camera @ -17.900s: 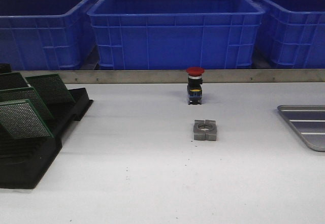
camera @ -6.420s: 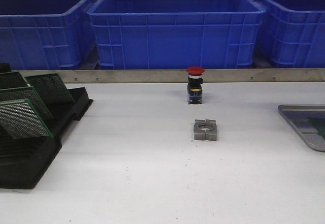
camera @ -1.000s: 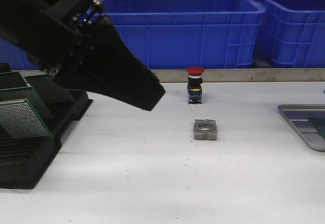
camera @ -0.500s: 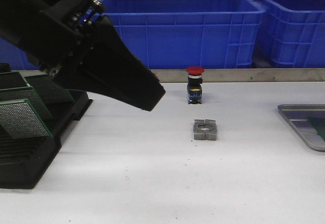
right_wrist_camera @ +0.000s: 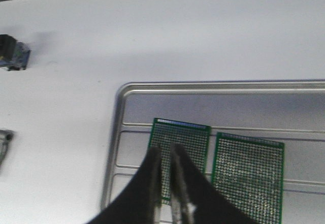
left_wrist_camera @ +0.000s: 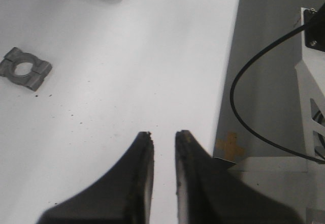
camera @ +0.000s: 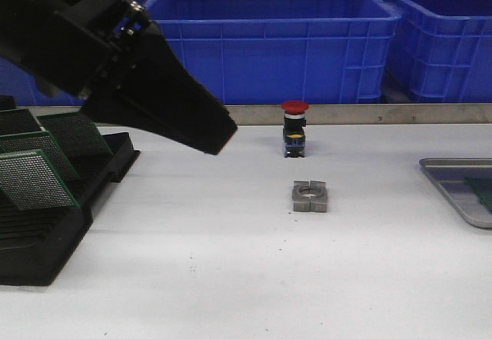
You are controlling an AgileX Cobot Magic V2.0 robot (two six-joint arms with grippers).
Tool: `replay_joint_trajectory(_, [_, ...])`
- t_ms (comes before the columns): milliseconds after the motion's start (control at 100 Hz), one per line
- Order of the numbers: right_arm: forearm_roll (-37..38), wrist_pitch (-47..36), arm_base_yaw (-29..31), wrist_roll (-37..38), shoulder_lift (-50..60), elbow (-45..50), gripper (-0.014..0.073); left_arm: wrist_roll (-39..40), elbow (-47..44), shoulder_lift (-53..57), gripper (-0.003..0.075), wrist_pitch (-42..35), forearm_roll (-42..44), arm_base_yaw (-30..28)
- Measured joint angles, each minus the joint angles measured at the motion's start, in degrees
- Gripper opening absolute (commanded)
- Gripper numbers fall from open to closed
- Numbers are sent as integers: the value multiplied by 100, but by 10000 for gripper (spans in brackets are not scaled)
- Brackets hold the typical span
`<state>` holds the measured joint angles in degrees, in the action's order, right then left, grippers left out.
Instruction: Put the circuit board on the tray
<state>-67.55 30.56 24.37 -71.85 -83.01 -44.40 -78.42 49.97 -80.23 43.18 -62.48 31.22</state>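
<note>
At the far left of the front view a black rack (camera: 54,224) stands on the white table (camera: 231,270), with green perforated boards (camera: 34,179) leaning upright in its slots. Above and beside it the left arm (camera: 100,54) reaches in from the upper left, its dark wedge-shaped end hanging over the table near the rack. In the left wrist view the left gripper (left_wrist_camera: 163,136) has its two fingers nearly together with only a thin slit between them, and nothing is held; bare table lies under the tips.

Toward the middle of the table a small square metal block (camera: 310,197) with a round hole lies flat, also seen in the left wrist view (left_wrist_camera: 24,69). Behind it stands a push button (camera: 295,127) with a red cap. Blue bins (camera: 269,39) line the back beyond the table's edge.

At the far right the silver tray (camera: 453,181) lies flat on the table. The right wrist view shows its rim (right_wrist_camera: 122,132) and two green circuit boards lying side by side on its ribbed bottom: one circuit board (right_wrist_camera: 190,140) directly beneath the right gripper (right_wrist_camera: 166,150), and a second board (right_wrist_camera: 249,176) just beside it. The right gripper's fingers are almost closed, gripping nothing, hanging above the near board.
</note>
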Motion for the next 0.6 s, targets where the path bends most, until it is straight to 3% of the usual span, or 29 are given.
replay_joint_trajectory(370, [22,454,-289,-316,751,14,-62,126,0,703,-18,-241,10,-1251])
replay_joint_trajectory(600, [-112,-419,-1006,-386,1594,527,-62,730,-396,1425,-18,-1719,-188,-1472])
